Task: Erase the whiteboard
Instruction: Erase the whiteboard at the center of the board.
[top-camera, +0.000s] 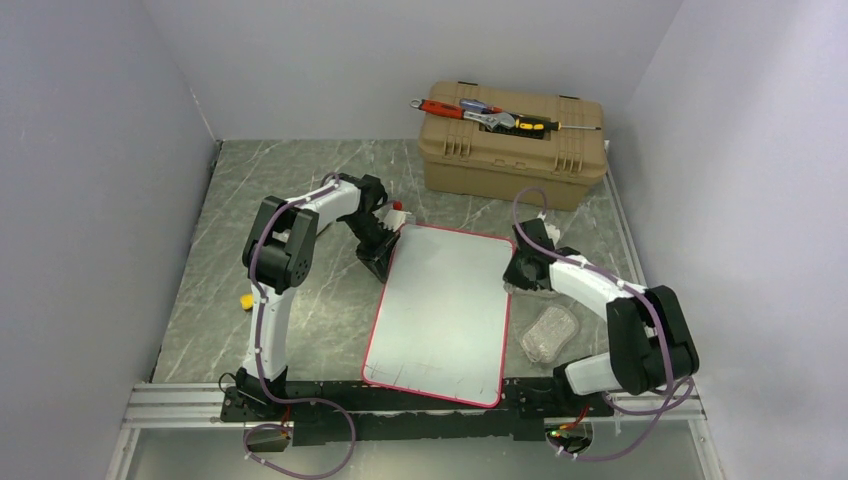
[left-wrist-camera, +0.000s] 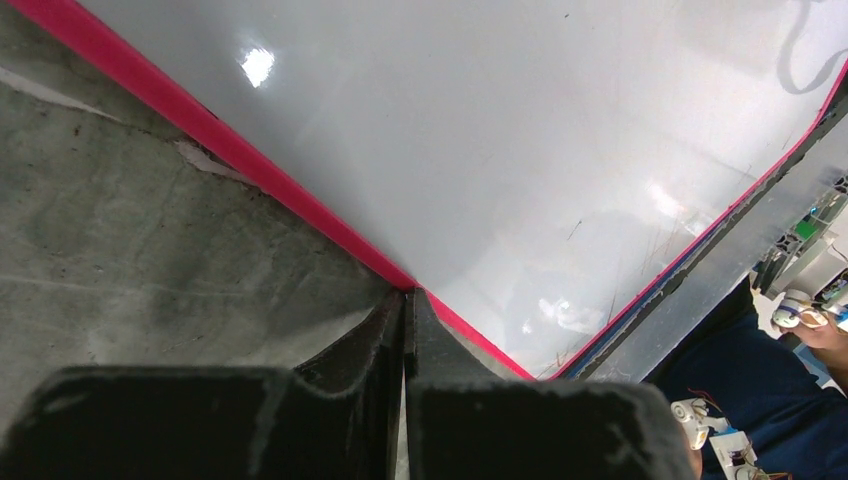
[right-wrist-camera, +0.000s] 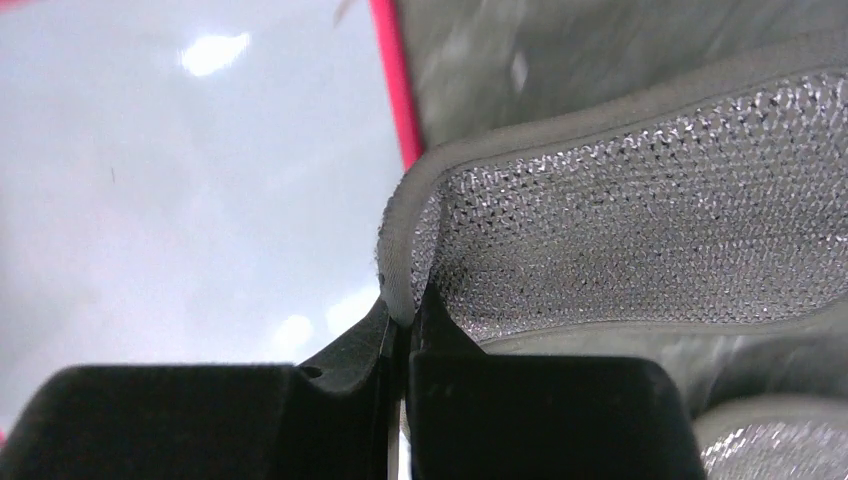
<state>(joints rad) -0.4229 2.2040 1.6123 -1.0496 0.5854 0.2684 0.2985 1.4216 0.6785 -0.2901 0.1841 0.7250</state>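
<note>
The whiteboard (top-camera: 440, 310) lies flat mid-table, glossy white with a thin red rim (left-wrist-camera: 250, 160). A few faint thin marks show near its near edge (left-wrist-camera: 610, 300). My left gripper (top-camera: 380, 262) is shut, and its tips (left-wrist-camera: 407, 295) rest right at the board's left rim. At the board's right edge my right gripper (top-camera: 518, 278) is shut on the grey border of a silver mesh cloth (right-wrist-camera: 640, 220), which hangs over the rim and the table. More mesh (top-camera: 548, 333) lies on the table right of the board.
A tan toolbox (top-camera: 512, 148) with hand tools on its lid stands at the back right. A small yellow object (top-camera: 245, 299) sits at the left. Walls close in on the left, back and right.
</note>
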